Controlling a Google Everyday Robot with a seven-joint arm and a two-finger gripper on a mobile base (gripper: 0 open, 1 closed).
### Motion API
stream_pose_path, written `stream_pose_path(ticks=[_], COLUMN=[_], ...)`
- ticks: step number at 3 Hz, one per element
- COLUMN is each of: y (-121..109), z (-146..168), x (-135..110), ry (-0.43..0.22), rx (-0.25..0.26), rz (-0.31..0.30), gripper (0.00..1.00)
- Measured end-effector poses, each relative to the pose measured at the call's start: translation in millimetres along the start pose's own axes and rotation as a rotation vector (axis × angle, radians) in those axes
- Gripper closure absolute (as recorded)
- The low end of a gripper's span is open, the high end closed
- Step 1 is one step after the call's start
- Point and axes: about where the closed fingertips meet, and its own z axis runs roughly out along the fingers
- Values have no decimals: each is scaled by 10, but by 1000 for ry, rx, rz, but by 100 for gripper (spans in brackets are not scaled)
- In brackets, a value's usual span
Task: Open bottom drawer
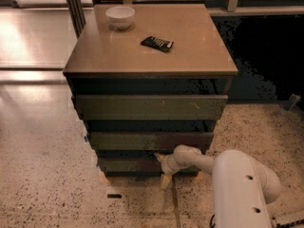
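Gripper (162, 168) sits at 6 o'clock in the view, against the front of the bottom drawer (126, 165). Its fingers are spread wide, one tip at the front's upper edge and one below it. The arm (237, 184) enters from 4 o'clock. The bottom drawer is the lowest of three, directly under the middle drawer (137, 140).

Place: office-like indoor hall
Evidence: speckled terrazzo floor (47, 194); dark three-drawer cabinet with tan top (190, 56)
Gripper: white gripper (163, 169) at dark brown bottom drawer (126, 165)
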Motion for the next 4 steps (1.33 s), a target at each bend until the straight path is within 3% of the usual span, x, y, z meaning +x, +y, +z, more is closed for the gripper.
stream_pose_path(ticks=[1,2,4], y=[126,335,149], z=[139,157,143], x=[10,-162,-131], ry=[-16,-55,-53], rx=[-38,-97,-34], rz=[16,14,-15], gripper=[0,0,0])
